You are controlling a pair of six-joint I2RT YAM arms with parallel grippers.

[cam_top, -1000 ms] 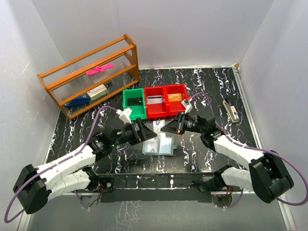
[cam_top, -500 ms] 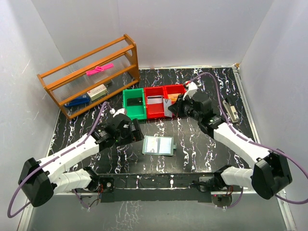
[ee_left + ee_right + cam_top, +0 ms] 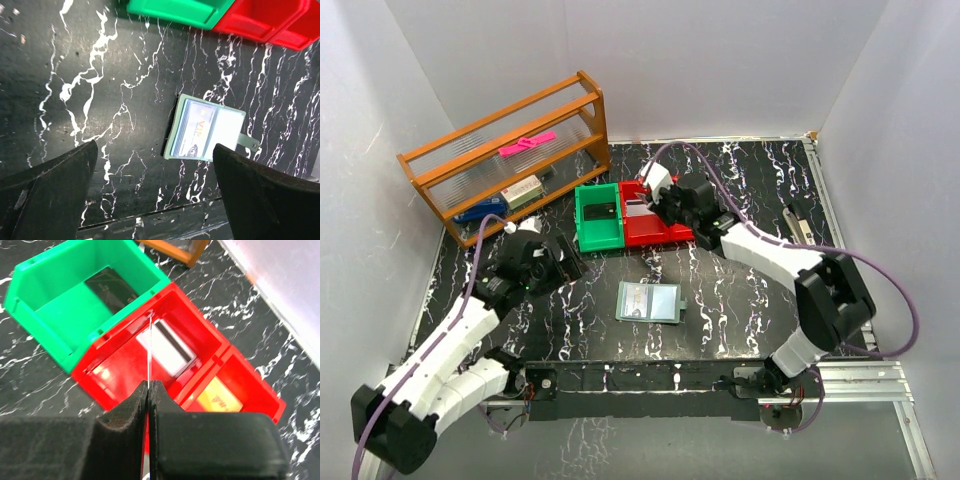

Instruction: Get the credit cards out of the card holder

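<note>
The card holder (image 3: 651,302) lies open and flat on the black marbled table, pale blue-grey inside (image 3: 207,130). A card (image 3: 196,131) printed with gold letters shows in its left half. My left gripper (image 3: 155,200) hangs open and wide, empty, left of and apart from the holder; in the top view the left gripper (image 3: 563,266) is well to its left. My right gripper (image 3: 149,385) is shut on a thin credit card (image 3: 150,347) seen edge-on, held above the middle red bin (image 3: 120,372). From above, the right gripper (image 3: 642,203) is over that bin.
A green bin (image 3: 598,215) holds a dark card. The red bin (image 3: 638,228) holds a white card (image 3: 166,348) with a black stripe; a second red bin (image 3: 250,390) holds a yellow card. A wooden shelf (image 3: 505,160) stands back left, a small grey device (image 3: 802,228) at the right.
The right gripper carried a card from above the holder to over the red bin. The left gripper stayed open and drew back to the left.
</note>
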